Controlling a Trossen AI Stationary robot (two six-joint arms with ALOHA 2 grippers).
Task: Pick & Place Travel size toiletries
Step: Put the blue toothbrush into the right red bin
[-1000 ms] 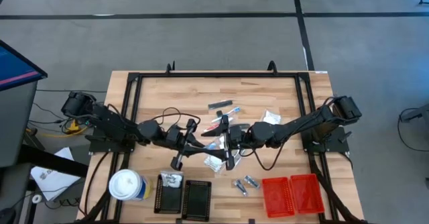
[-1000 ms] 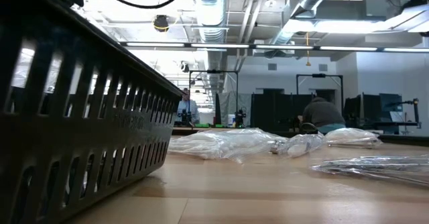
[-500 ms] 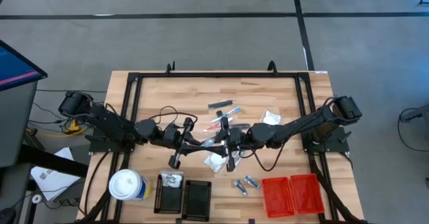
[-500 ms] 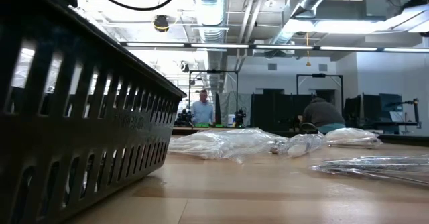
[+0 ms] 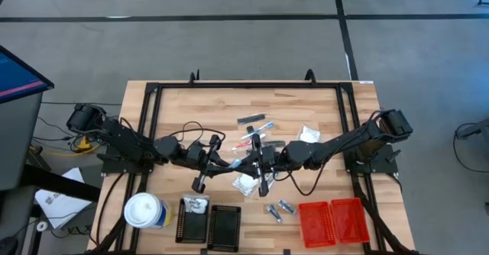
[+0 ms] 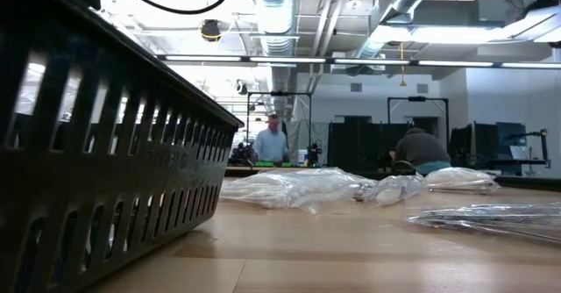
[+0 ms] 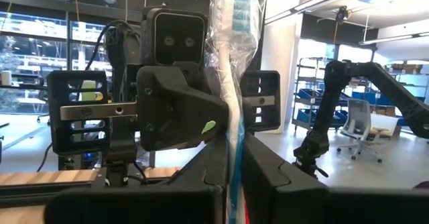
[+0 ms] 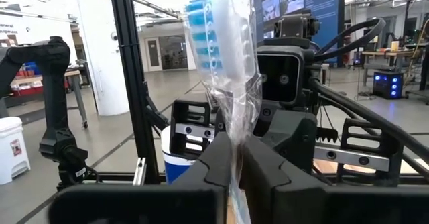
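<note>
Both grippers meet over the middle of the table [image 5: 321, 110] and both hold the same thing: a thin blue and white stick in a clear wrapper [image 7: 231, 83]. The left gripper [image 7: 231, 177] has its fingers pressed together on the lower part of the wrapper, and the right gripper [image 8: 234, 170] is closed on it as well. It looks like a handover between the arms. To do it well, I think only one gripper should let go, and only when the other grip is firm on the stick itself and not only on the loose plastic, which can slip. The arms should not pull apart while both are holding, or the wrapper may tear.

Count from the high view:
- two black trays [image 5: 210, 226] at the near edge, left of centre; one has a white packet inside
- two red trays [image 5: 332, 221] near the near right corner
- one white-topped canister [image 5: 144, 211] near the near left corner
- two silvery sachets [image 5: 279, 208] between the tray pairs
- about three white packets [image 5: 308, 133] around the middle
- one dark bar [image 5: 250, 119] toward the far edge
- other sticks lie by the grippers, I cannot count them surely.
</note>
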